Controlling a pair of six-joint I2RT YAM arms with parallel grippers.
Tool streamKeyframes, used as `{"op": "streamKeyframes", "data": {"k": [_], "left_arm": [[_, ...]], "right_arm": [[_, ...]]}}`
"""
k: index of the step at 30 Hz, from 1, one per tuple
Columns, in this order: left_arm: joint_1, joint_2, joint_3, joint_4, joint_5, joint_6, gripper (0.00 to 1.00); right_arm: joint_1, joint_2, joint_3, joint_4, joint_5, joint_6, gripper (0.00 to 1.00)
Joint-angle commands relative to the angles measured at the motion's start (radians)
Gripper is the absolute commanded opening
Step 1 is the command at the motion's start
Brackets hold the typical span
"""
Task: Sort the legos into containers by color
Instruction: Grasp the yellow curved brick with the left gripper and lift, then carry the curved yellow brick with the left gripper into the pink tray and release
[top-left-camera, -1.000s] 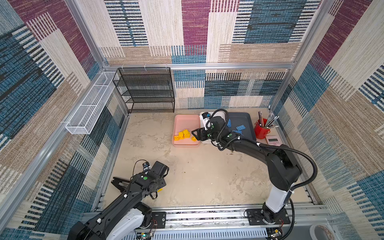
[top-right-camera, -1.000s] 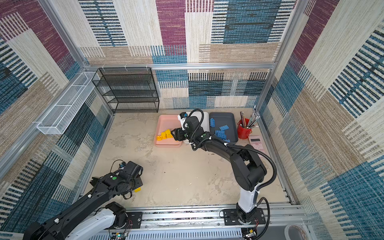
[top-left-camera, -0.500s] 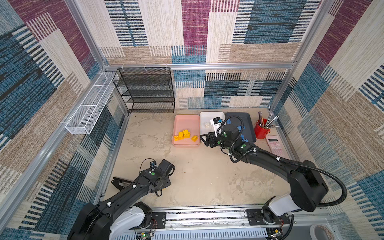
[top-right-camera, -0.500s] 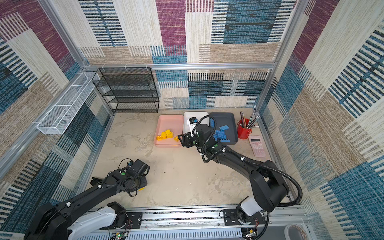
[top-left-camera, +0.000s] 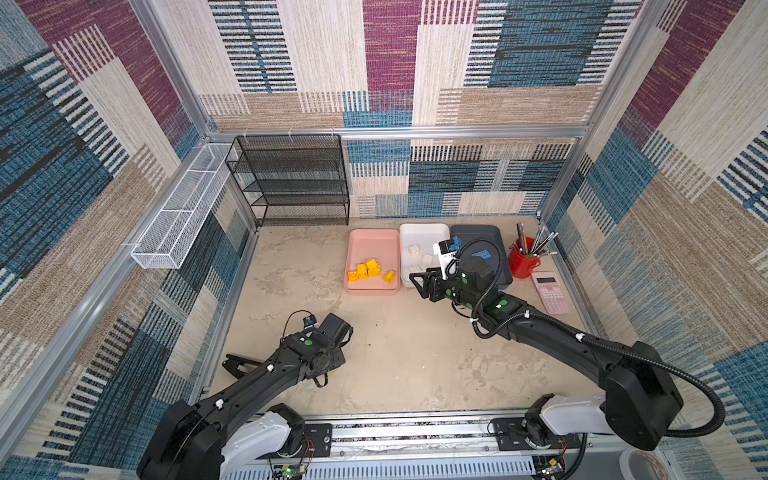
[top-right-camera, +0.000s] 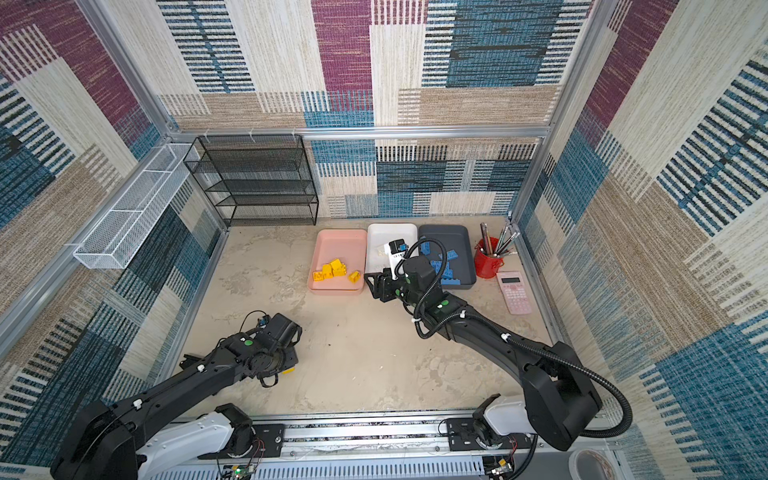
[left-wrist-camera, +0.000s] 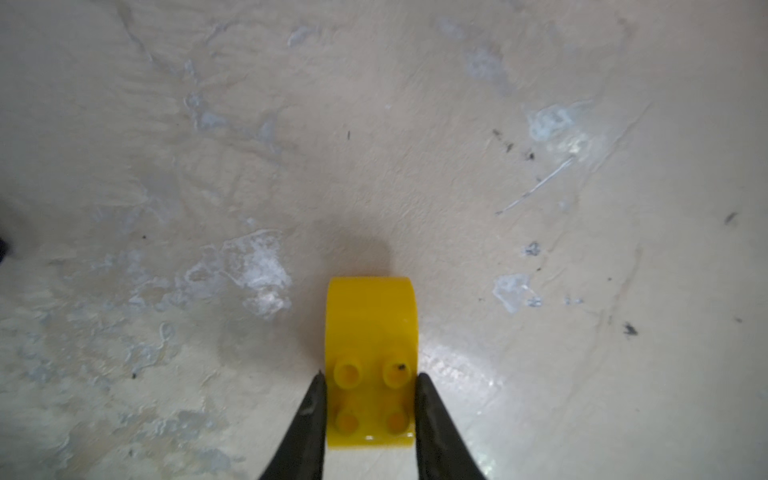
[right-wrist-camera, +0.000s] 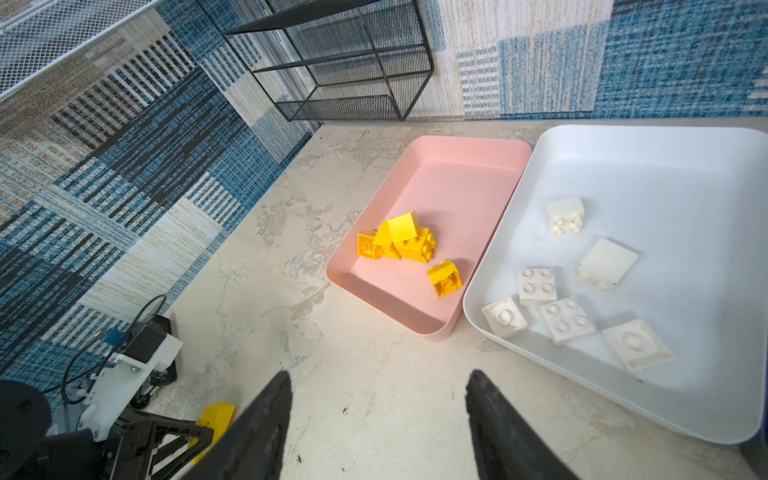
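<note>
Three trays stood side by side at the back of the bench (top-left-camera: 407, 357), their long rims touching or nearly so. The pink tray (top-left-camera: 370, 241) held the yellow legos (top-left-camera: 370, 270), most in a small heap near its front end and one lying a little apart from them. The white tray (right-wrist-camera: 665, 174) held six white legos (right-wrist-camera: 538, 286), spread loosely (some studs up, some turned over). The dark grey tray (top-right-camera: 453, 237) held the blue legos (top-right-camera: 446, 270), partly hidden behind the right arm in both top views. One more yellow brick (left-wrist-camera: 370, 332), rounded at one end and with its studs facing the wrist camera, was well away from the trays near the front left of the bench, pinched at its sides by the left end effector (left-wrist-camera: 370, 376). The right end effector (right-wrist-camera: 378, 376) hung over bare bench just in front of the pink and white trays, its fingers spread with nothing between them.
</note>
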Motion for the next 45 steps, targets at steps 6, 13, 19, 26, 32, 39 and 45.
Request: {"op": "streamKeyframes", "data": {"k": [6,13,19,26,32,39,45], "left_arm": [[0.018,0.202,0.306,0.060,-0.009,0.192,0.26],[0.093,0.483,0.651,0.088,0.072,0.329,0.26],[0.125,0.756,0.966,0.047,0.125,0.371,0.25],[0.170,1.001,1.287,-0.015,0.132,0.420,0.25],[0.194,1.156,1.504,-0.071,0.151,0.445,0.25],[0.209,1.231,1.577,-0.083,0.180,0.451,0.36],[0.219,1.184,1.549,-0.042,0.150,0.476,0.54]], "right_arm": [[0.000,-0.046,-0.094,0.053,0.001,0.023,0.68],[0.000,-0.074,-0.215,0.106,-0.017,0.052,0.67],[0.000,-0.097,-0.283,0.129,0.011,0.049,0.67],[0.000,-0.097,-0.309,0.166,0.013,0.052,0.67],[-0.001,-0.079,-0.328,0.204,0.002,0.061,0.67],[0.000,-0.111,-0.359,0.237,0.029,0.062,0.77],[0.000,-0.171,-0.368,0.220,0.077,0.051,0.96]]}}
